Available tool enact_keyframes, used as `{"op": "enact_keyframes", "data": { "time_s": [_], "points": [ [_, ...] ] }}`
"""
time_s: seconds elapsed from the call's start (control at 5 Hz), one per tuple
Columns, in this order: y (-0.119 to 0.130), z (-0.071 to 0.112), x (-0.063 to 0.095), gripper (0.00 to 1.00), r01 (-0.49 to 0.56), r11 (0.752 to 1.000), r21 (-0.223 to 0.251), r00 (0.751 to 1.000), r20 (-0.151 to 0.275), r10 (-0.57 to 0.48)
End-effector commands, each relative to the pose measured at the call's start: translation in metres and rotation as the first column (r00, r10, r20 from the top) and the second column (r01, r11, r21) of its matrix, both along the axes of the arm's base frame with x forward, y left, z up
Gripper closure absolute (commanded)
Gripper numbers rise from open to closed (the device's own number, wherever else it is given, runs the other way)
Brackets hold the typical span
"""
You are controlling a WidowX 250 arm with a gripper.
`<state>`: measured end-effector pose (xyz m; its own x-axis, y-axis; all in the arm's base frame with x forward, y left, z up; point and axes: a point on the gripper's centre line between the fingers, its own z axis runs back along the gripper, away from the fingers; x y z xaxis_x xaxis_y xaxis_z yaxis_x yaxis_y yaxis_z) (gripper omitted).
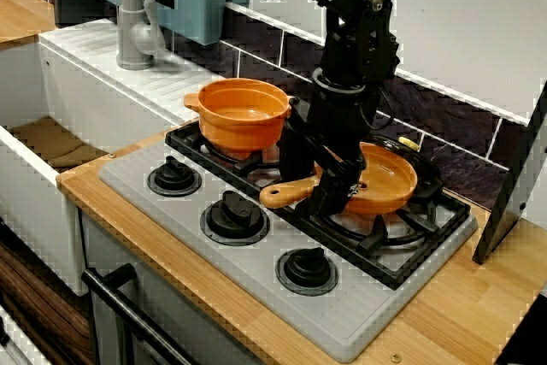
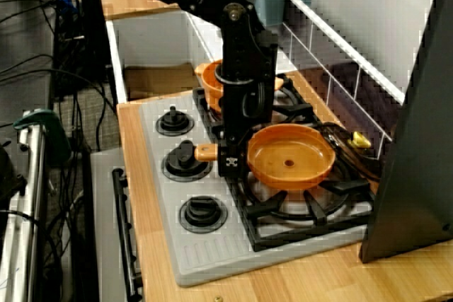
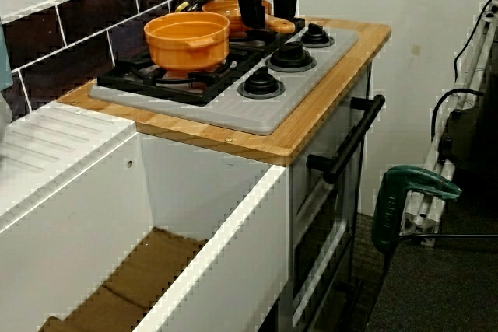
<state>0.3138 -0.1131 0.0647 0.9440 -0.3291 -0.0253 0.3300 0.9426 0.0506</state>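
An orange pan [image 1: 385,179] rests on the right burner grate [image 1: 402,237] of a toy stove, its wooden handle [image 1: 282,194] pointing toward the knobs. My black gripper [image 1: 323,184] comes straight down where the handle meets the pan, its fingers tight on either side of the handle. From the stove's right end, the gripper [image 2: 233,157] covers the root of the handle [image 2: 205,151] beside the pan [image 2: 289,155]. An orange pot [image 1: 244,113] with two ears stands on the left burner just behind the arm. In the view from the sink side the pot [image 3: 187,36] is in front and the gripper [image 3: 267,15] is behind it.
Three black knobs [image 1: 233,215] line the grey stove front. A grey faucet [image 1: 132,23] and white sink [image 1: 51,143] lie to the left. A small yellow object [image 1: 408,143] sits behind the pan. A dark board [image 1: 517,185] leans at the right. A black oven handle [image 3: 350,141] juts out below.
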Motion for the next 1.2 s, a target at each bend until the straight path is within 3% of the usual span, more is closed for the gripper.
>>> {"op": "enact_keyframes", "data": {
  "time_s": [0.0,1.0],
  "points": [
    [-0.0035,0.0146,0.0138,0.00,-0.020,1.000,-0.021,0.999,0.043,0.021],
    [-0.0064,0.0121,0.0088,0.00,-0.054,0.998,-0.022,0.998,0.013,0.054]
  ]
}}
